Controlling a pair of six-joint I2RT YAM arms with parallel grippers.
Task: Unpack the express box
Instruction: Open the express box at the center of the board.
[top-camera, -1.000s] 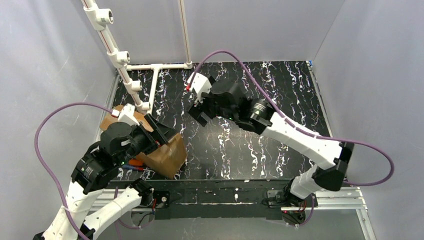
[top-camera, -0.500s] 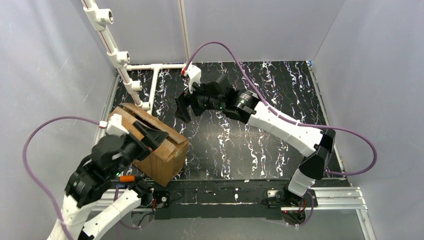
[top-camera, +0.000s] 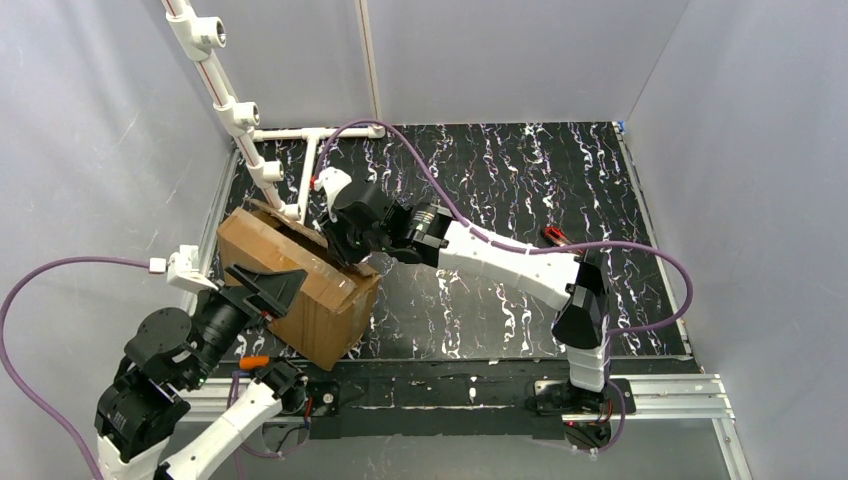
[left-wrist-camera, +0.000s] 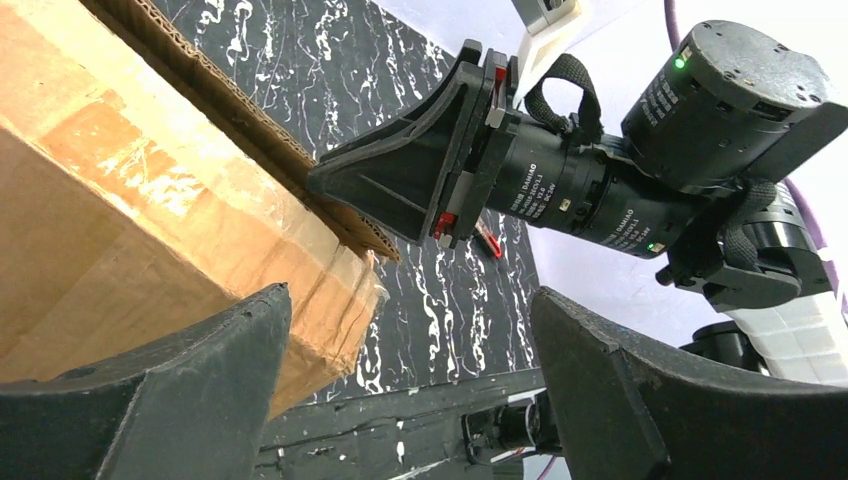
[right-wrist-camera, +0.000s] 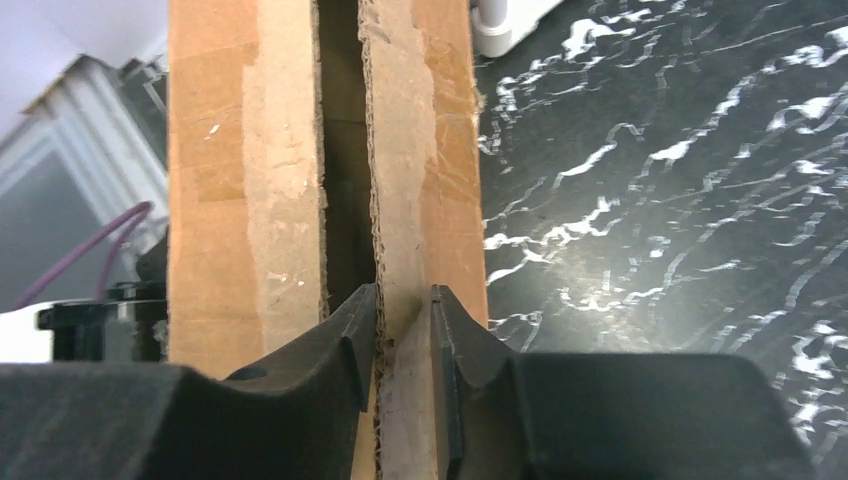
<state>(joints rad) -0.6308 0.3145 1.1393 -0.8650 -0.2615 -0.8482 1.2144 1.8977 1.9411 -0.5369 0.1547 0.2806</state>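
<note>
The express box (top-camera: 300, 290) sits at 8 o'clock on the tabletop (top-camera: 520, 200). My right claw (right-wrist-camera: 402, 312) is pinching one top flap (right-wrist-camera: 400, 180) beside the open seam (right-wrist-camera: 345, 180). I'd peel it outward slowly, bracing the box with the wide-spread left claw (left-wrist-camera: 410, 310).

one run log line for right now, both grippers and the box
left gripper: open beside express box | right gripper: shut on flap edge | express box: on table, top seam parted
</note>
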